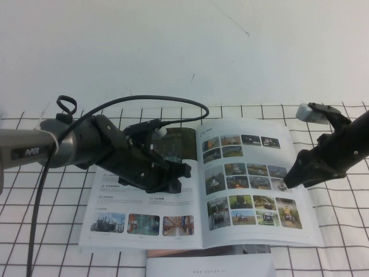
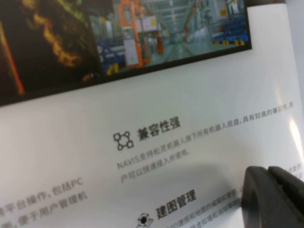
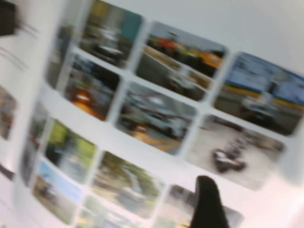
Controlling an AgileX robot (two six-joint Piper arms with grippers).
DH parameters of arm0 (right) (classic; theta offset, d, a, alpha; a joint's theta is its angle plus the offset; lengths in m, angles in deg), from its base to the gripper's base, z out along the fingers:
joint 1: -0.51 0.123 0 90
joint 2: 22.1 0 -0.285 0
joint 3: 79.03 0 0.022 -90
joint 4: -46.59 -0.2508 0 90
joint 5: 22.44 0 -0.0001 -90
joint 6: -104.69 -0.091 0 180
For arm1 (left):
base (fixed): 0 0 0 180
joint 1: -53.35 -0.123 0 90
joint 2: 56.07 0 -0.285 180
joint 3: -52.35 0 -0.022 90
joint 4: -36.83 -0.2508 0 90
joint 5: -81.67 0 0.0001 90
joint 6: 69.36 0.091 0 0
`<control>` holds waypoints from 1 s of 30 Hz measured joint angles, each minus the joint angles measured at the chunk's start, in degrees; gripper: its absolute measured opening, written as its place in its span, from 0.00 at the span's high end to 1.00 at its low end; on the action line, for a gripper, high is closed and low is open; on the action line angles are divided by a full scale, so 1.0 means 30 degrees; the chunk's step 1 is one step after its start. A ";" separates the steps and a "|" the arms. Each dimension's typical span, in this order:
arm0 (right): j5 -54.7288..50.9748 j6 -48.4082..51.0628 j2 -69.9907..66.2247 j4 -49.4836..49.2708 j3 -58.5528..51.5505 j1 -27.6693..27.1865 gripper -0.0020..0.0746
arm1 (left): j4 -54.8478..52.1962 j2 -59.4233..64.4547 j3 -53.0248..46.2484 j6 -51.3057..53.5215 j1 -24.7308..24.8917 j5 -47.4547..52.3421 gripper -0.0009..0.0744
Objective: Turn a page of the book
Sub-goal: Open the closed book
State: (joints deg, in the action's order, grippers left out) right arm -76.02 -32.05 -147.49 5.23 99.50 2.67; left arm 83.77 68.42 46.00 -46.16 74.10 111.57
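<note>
The book [image 1: 144,203] lies open on the checked cloth. Its left sheet carries the dark banner picture and icon text and fills the left wrist view [image 2: 142,109]. My left gripper [image 1: 182,173] is shut and rests tip-down on that left sheet near the spine; it also shows in the left wrist view [image 2: 271,197]. The page [image 1: 248,173] with rows of small colour photos is the right sheet, curving near the spine. My right gripper [image 1: 286,182] sits at that page's right edge, about mid-height. The page fills the right wrist view [image 3: 156,118].
A pale grey-white booklet [image 1: 210,265] lies under the book's front edge. The black-lined checked cloth [image 1: 46,242] covers the table. A black cable [image 1: 144,103] loops over the left arm. A white wall stands behind.
</note>
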 joint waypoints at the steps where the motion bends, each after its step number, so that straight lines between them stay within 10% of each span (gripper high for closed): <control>1: 0.0043 -0.0347 0.0000 0.0569 0.0087 0.0000 0.41 | -0.0052 0.0000 0.0000 0.0000 0.0000 0.0000 0.99; 30: -0.0151 0.0773 -0.1169 -0.3673 0.0166 0.0000 0.41 | -0.0199 0.0000 0.0013 -0.0037 0.0000 0.0000 0.99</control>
State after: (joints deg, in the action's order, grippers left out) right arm -76.47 -29.73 -151.00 -5.79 100.00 2.67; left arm 83.17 68.42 46.03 -46.28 74.10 111.57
